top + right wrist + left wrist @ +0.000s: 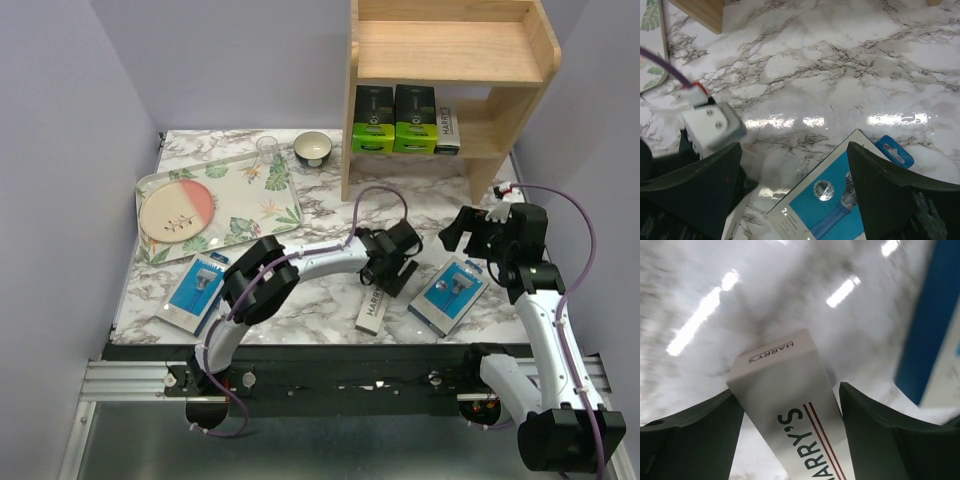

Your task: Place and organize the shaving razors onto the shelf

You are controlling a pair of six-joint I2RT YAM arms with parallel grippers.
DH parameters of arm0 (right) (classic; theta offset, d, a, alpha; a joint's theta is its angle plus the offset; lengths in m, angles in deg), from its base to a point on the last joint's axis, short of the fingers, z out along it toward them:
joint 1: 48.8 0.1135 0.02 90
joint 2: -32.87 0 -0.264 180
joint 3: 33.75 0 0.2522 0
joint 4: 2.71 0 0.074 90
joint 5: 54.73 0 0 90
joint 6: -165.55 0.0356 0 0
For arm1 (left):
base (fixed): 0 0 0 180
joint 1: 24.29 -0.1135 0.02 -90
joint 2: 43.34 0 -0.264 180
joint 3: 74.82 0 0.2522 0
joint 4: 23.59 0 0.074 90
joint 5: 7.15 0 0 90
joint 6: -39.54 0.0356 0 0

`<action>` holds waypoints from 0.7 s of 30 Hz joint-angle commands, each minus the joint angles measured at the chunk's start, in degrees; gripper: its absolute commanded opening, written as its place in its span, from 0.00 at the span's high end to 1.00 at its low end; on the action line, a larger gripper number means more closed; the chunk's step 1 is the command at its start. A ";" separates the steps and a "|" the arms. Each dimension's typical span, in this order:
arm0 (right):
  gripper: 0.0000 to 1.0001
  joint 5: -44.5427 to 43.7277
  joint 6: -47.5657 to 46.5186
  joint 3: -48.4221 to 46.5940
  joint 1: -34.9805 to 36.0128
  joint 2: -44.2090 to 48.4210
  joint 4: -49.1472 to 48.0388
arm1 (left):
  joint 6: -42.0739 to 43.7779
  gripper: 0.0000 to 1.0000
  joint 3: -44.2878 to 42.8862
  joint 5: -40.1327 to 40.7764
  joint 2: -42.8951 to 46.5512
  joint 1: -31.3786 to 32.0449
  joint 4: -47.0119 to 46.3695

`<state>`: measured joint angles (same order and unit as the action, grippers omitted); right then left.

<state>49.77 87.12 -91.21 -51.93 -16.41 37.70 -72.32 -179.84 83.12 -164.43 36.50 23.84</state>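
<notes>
The light-wood shelf [455, 50] stands at the far right. Its lower tier holds two black boxes with lime-green ends [393, 120] and a slim pack [447, 128] beside them. A white HARRY'S box [372, 308] lies on the marble table. My left gripper [398, 262] is open and straddles its far end; in the left wrist view the box [790, 415] sits slanted between the fingers of the gripper [787, 387]. My right gripper [458, 232] is open and empty above a blue-and-white pack [450, 293], which also shows in the right wrist view [840, 205] below the gripper [794, 146]. A second blue pack [198, 290] lies at the near left.
A floral tray [220, 205] with a pink round plate [177, 210] and a clear glass [268, 150] lies at the back left. A dark bowl [313, 148] stands by the shelf's left side panel. The left arm's wrist block [712, 125] is close to my right gripper.
</notes>
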 commanded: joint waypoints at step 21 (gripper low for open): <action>0.00 -5.60 1.87 -4.63 18.06 -13.91 -2.31 | -5.74 0.02 4.02 3.33 18.06 -22.21 -4.32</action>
<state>51.89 88.36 -91.98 -41.73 -26.70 36.26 -79.27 -185.66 81.27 -162.75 15.87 20.82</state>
